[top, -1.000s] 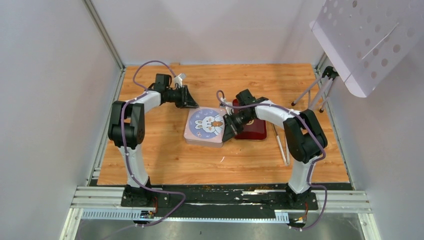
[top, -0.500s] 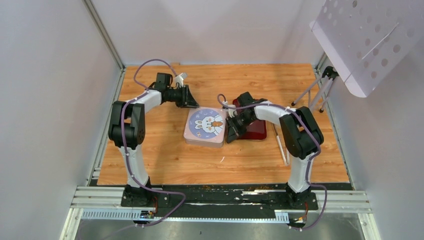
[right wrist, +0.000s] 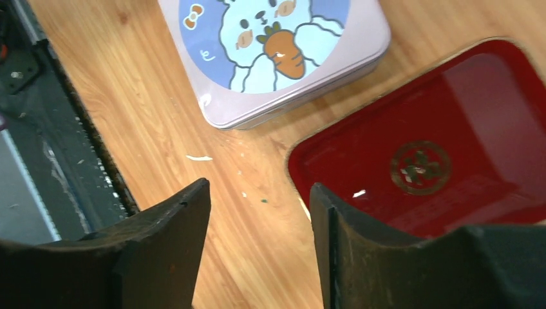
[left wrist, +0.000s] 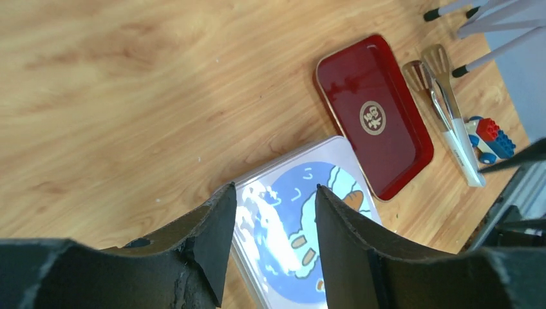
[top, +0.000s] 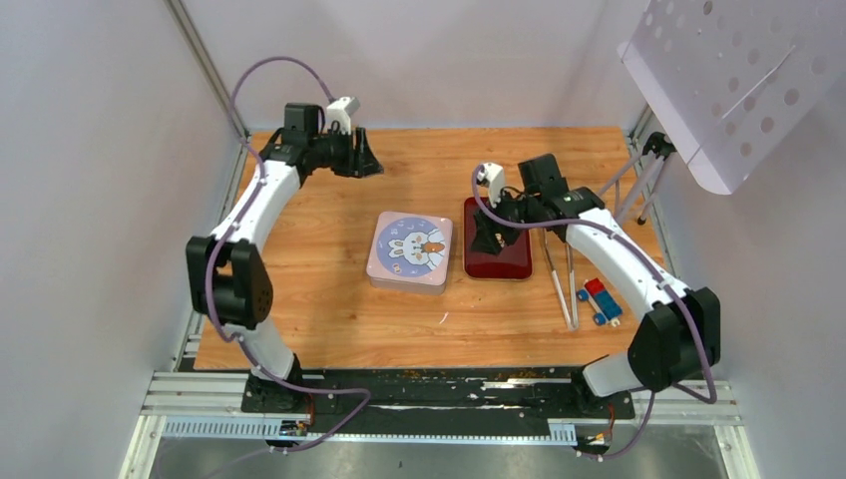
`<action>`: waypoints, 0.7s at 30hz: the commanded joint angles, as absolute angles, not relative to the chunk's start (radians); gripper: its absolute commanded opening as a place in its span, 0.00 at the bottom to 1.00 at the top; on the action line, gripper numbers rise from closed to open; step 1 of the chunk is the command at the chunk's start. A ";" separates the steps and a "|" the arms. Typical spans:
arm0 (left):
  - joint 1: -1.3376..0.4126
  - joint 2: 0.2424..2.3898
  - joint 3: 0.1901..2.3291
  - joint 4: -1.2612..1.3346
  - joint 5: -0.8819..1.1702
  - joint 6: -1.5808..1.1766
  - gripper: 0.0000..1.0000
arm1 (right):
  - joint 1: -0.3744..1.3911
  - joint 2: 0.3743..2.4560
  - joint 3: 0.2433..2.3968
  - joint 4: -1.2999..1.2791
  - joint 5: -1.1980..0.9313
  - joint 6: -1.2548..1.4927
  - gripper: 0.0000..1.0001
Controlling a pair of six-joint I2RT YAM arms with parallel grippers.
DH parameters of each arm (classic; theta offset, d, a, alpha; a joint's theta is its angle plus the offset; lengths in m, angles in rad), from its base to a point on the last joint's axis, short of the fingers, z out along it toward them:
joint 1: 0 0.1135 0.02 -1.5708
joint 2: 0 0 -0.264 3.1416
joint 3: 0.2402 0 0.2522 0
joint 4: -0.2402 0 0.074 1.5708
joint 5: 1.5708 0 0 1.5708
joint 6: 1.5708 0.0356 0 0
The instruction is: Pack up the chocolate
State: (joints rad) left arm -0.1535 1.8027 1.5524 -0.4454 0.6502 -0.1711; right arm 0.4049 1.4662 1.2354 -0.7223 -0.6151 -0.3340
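The left gripper (left wrist: 273, 257) hangs high over the far left of the desk (top: 329, 299), its jaws apart with nothing between them. The right gripper (right wrist: 257, 251) hovers above the near edge of the red tray (top: 504, 265), jaws likewise apart and empty. Neither one touches anything.

Beneath the right gripper, the tray lies bare. Its glossy surface shows only a gold emblem and a few reflections. Just beside it on the left sits the tin (top: 409, 251), pale lilac and square with rounded corners. Its lid (right wrist: 277, 58), printed with a rabbit and a carrot, sits flat and flush all round. To the right of the tray lie the tongs (top: 564, 284) and, beyond them, a red-and-blue block (top: 600, 299).

No chocolate shows in any view, neither on the tray, on the desk nor in a gripper, so its look cannot be described. Judging from the bare tray and the shut tin, the pieces are most likely inside the tin, though the lid hides them. On that reading the packing looks finished, with at most the arms' return left to do.
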 commanded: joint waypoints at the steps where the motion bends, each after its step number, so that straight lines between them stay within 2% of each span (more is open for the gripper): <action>1: -0.149 1.613 1.551 -0.560 0.543 -0.011 0.59 | 0.359 1.376 1.223 -0.685 -0.525 -0.409 0.62; 4: -0.149 1.504 1.467 -0.588 0.443 0.052 0.67 | 0.314 1.349 1.219 -0.656 -0.461 -0.361 0.76; 6: -0.149 1.431 1.403 -0.592 0.382 0.066 0.98 | 0.282 1.345 1.225 -0.642 -0.420 -0.328 0.87; 7: -0.150 1.399 1.377 -0.591 0.356 0.073 1.00 | 0.272 1.342 1.226 -0.625 -0.366 -0.290 0.94; 11: -0.149 1.280 1.268 -0.550 0.196 0.043 1.00 | 0.267 1.325 1.240 -0.593 -0.142 -0.183 1.00; 15: -0.149 1.205 1.159 -0.489 0.086 -0.006 1.00 | 0.267 1.324 1.279 -0.635 -0.079 -0.174 1.00; 21: -0.149 1.182 1.116 -0.468 0.096 -0.014 1.00 | 0.267 1.326 1.342 -0.627 -0.030 -0.134 1.00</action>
State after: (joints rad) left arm -0.1535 1.2205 1.1229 -0.5343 0.1390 -0.0071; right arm 0.2649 1.3579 1.2720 -0.6624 -0.1085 -0.1905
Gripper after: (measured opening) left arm 0.998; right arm 0.998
